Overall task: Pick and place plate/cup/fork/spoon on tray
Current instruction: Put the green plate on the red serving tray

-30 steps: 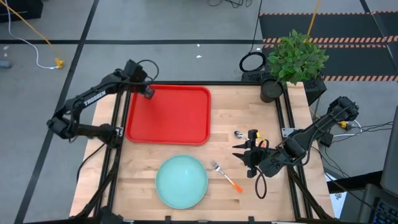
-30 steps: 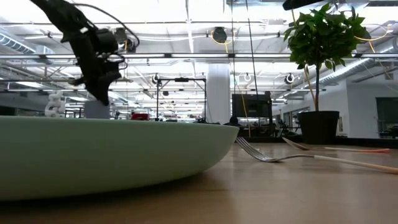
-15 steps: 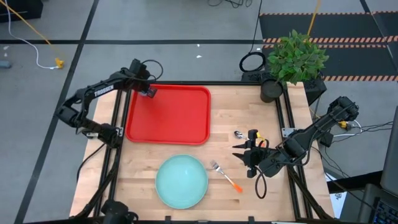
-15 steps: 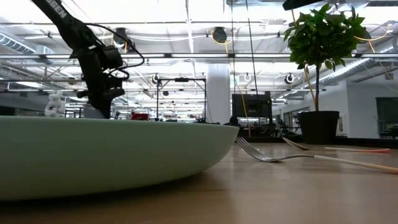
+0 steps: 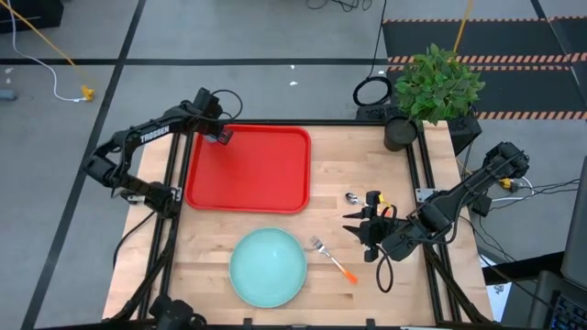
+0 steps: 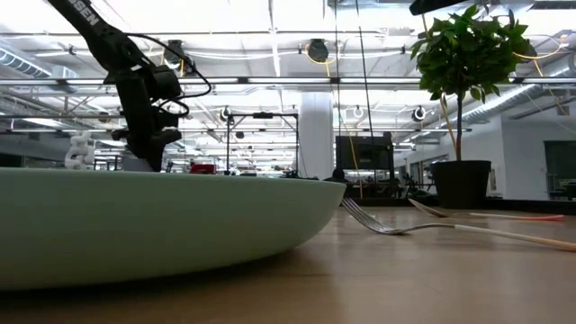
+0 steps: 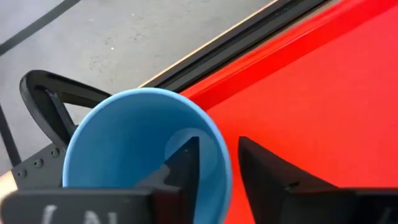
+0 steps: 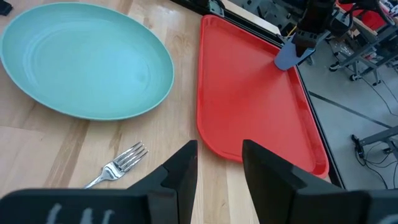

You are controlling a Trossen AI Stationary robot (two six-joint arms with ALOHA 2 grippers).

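Since a moment ago, the left gripper (image 5: 218,136) has shifted slightly over the far left corner of the tray (image 5: 261,188); one finger sits inside the cup (image 7: 146,149), one outside, but I cannot tell whether they grip it. A little right of the table's middle the right gripper (image 5: 359,229) hovers, fingers parted and empty, near the fork (image 5: 332,258) and spoon (image 5: 352,197). Front centre lies the plate (image 5: 267,267).
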